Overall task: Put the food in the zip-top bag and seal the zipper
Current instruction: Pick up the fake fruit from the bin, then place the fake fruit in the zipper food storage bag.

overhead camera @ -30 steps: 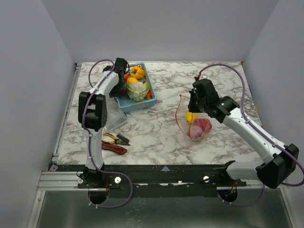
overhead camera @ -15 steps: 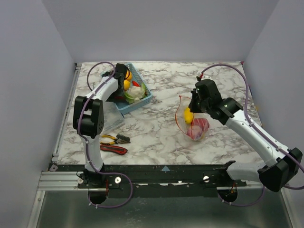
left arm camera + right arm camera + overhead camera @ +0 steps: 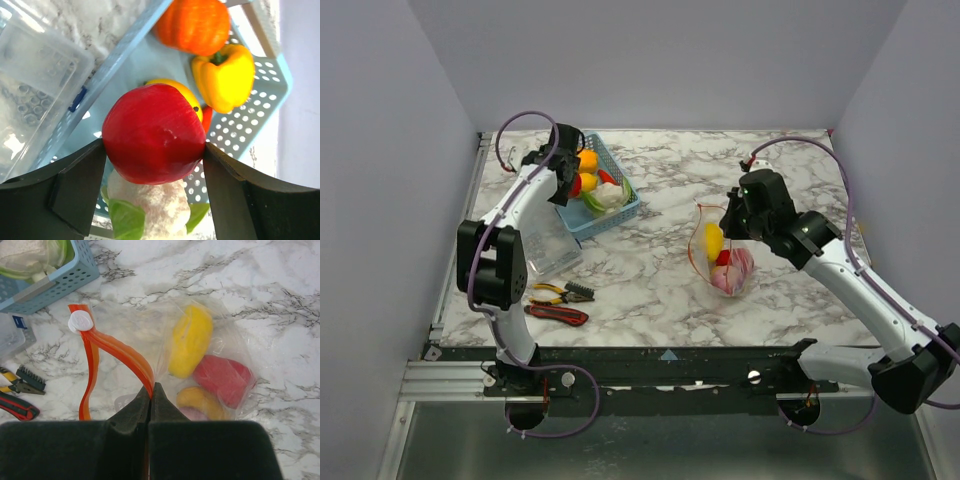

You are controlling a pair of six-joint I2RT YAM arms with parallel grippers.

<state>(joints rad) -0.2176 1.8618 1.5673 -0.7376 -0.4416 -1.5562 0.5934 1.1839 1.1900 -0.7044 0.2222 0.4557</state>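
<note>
Swinging its elbow out toward the desk's left edge, the left arm has also nudged the blue basket (image 3: pixel 620 205) askew near the far-left corner. The right elbow has eased slightly toward the right edge, with the bag staying in place.

From my remote station, the left jaws stand wide around a red apple (image 3: pixel 150 125), pressed against both its sides just above the basket. The right jaws are pinched fully closed on the orange-red zipper (image 3: pixel 117 347), holding up the mouth of the zip-top bag (image 3: pixel 145 330) on the right half of the desk.

I judge the job partly done. A yellow piece (image 3: pixel 190 340), a red piece (image 3: pixel 222 377) and a smaller orange-yellow piece (image 3: pixel 197 397) already lie inside the bag. Still in the basket are an orange pumpkin (image 3: pixel 197 22), a yellow pepper (image 3: pixel 225 75), a white-and-green vegetable (image 3: pixel 150 205) and a yellow fruit (image 3: pixel 175 87) half hidden behind the apple. The apple has yet to cross the desk (image 3: pixel 650 280) to the bag, and the zipper gapes open, not yet sealed.
</note>
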